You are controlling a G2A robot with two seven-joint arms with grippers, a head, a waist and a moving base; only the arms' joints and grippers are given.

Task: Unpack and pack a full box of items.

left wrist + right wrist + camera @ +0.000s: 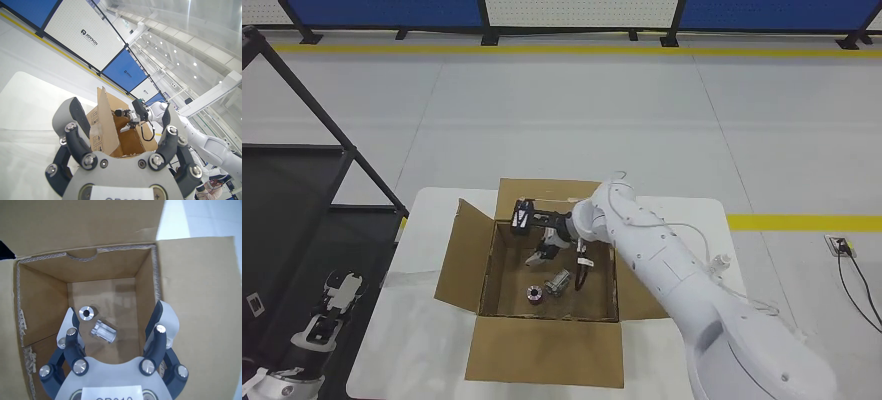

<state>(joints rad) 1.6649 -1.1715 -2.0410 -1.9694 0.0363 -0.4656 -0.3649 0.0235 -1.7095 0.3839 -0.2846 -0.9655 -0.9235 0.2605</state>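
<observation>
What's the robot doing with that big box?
The robot is working at an open cardboard box on the table. Its right gripper hangs open over the box and holds nothing. Below it, on the box's bottom, lie a small metal cylinder with a hole and a ribbed metal piece. The left gripper is open and empty too, off to the side of the table.

White table point(417, 340), rounded corners, on pale grey floor point(572, 120). Yellow line point(572, 48) crosses the floor at the far side, just before a row of blue and white partition panels point(382, 12). Second yellow strip point(802, 222) to the right. Black metal frame point(312, 110) stands left of the table. Floor socket with cable point(839, 245) at right edge. Round ceiling lights point(175, 51) overhead.
</observation>
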